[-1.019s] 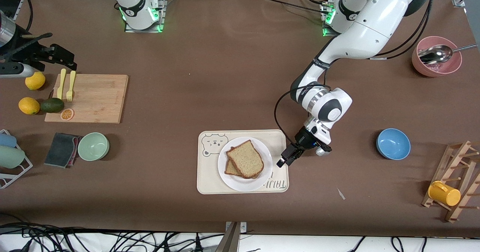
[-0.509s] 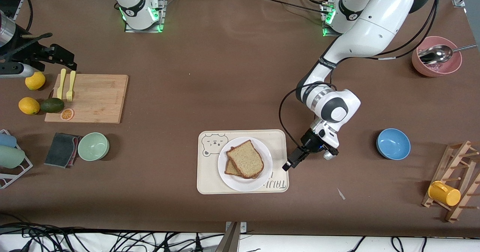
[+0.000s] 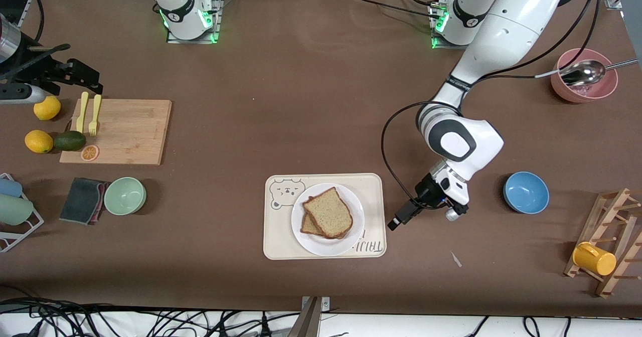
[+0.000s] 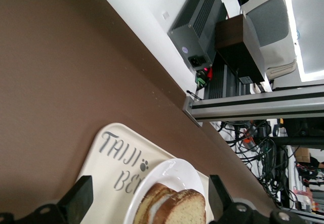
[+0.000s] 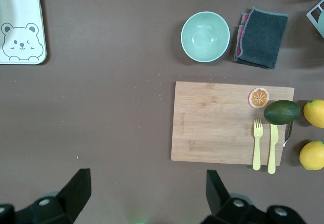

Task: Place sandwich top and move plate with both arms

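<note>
We see the sandwich top (image 3: 328, 211) on the plate (image 3: 326, 245); left end effector (image 3: 394, 223) open (empty) over the counter (image 3: 301, 101) beside the tray (image 3: 275, 236); right end effector (image 5: 147, 198) open, empty, waiting.

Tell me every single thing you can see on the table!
sandwich top: 1, light brown, on another slice on the plate
plate: 1, white, on the tray
tray: 1, cream
cutting board: 1, wooden, toward the right arm's end
fork and knife: 2, yellow, on the board
lemons: 2, yellow, beside the board
avocado: 1, dark green
green bowl: 1
grey cloth: 1
blue bowl: 1
pink bowl: 1, holding a spoon
yellow cup: 1, on a wooden rack
left gripper: open, beside the tray
right gripper: open, waiting above the board's end
</note>
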